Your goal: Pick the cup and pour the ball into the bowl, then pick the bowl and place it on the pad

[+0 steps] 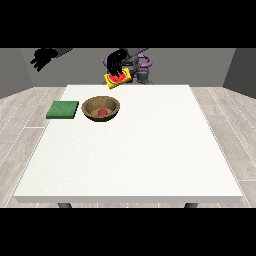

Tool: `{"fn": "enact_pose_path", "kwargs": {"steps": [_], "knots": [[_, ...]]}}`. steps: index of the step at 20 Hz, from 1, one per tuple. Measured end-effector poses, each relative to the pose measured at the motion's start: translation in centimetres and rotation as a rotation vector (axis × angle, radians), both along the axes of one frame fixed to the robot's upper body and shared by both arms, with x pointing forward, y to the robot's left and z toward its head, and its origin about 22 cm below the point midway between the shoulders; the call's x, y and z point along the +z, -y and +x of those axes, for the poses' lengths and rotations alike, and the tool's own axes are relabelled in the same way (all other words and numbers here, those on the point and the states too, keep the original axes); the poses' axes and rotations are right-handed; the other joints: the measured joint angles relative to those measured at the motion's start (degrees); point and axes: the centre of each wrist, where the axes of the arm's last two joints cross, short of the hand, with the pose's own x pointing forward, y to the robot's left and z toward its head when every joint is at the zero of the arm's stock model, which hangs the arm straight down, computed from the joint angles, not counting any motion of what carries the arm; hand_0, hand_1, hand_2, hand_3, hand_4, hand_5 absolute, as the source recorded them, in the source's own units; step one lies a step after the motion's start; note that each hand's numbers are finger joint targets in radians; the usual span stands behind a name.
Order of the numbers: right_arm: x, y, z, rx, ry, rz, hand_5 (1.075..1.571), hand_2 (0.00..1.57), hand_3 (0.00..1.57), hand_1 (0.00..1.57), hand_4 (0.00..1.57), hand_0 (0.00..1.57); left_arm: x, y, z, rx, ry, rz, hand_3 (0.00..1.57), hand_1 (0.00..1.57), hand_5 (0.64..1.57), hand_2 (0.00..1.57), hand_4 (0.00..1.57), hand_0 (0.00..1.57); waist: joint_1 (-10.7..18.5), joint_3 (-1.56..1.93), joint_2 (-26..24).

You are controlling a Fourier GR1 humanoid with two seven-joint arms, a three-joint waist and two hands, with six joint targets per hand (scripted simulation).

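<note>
A brown bowl point(101, 108) stands on the white table point(135, 150) at the back left, and a red ball point(103, 112) lies inside it. Left of the bowl lies the flat green pad point(63, 110). Above the table's far edge a yellow cup point(118, 77) is tilted so the red picture on its end faces the camera. The hand at the view's right point(116, 62) is near the middle of the view, with its fingers curled over the cup from above. The hand at the view's left point(42, 57) hangs high beyond the table's left side, fingers relaxed and holding nothing.
The robot's grey body with purple cables point(142, 65) stands behind the table's far edge. The bowl and pad sit close together in the back left corner. Wooden floor surrounds the table.
</note>
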Motion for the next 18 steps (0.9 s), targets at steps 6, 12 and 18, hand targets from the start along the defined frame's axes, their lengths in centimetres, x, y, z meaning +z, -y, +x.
{"fn": "enact_pose_path", "kwargs": {"steps": [6,12,18], "knots": [[-0.2,1.5,-0.9,-0.097,-0.019,-0.007,1.556,0.00,0.11,0.00,0.76,0.00,2.9,-3.3,1.3,-0.016,-0.020,-0.432,0.88,0.80,1.555,1.19,1.30,0.80,6.3,-0.20,-0.5],[-0.4,1.2,-0.9,-0.163,-0.022,-0.003,1.555,0.00,0.00,0.00,0.79,0.00,8.2,-7.5,2.7,-0.014,-0.058,-1.050,0.00,0.00,1.570,0.00,1.12,0.00,12.0,-0.70,0.2],[-2.1,0.1,-1.2,-0.221,-0.043,0.023,1.565,0.00,0.00,0.00,0.72,0.00,13.0,-13.4,3.7,-0.106,-0.170,-1.539,0.00,0.00,1.567,0.00,1.05,0.00,16.8,-0.56,2.8]]}}
